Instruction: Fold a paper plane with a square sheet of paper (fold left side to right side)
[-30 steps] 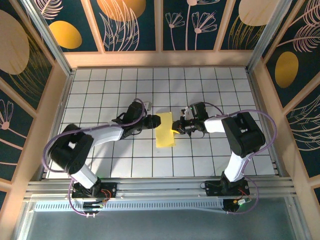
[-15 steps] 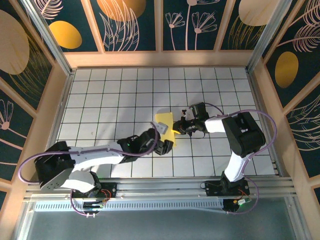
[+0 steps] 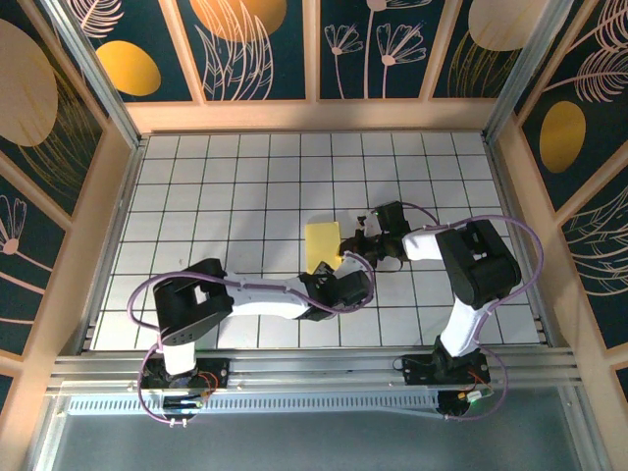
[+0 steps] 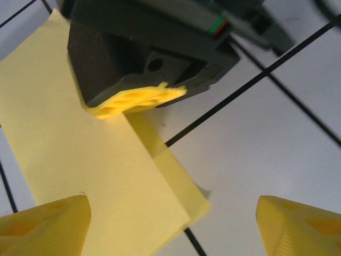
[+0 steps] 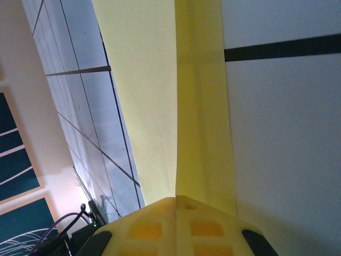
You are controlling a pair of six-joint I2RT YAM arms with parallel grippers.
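White grid table [image 3: 196, 177]: right gripper [image 5: 176, 214] pinches the right edge of the paper [image 3: 321, 243], left gripper [image 4: 173, 224] gapes by its near corner; a nudge could skew the fold.

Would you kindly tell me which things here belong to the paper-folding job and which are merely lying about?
Job: folded pale yellow paper sheet; open left gripper near it; right gripper touching its edge.
Background only: white gridded tabletop; dark floral wall panels.
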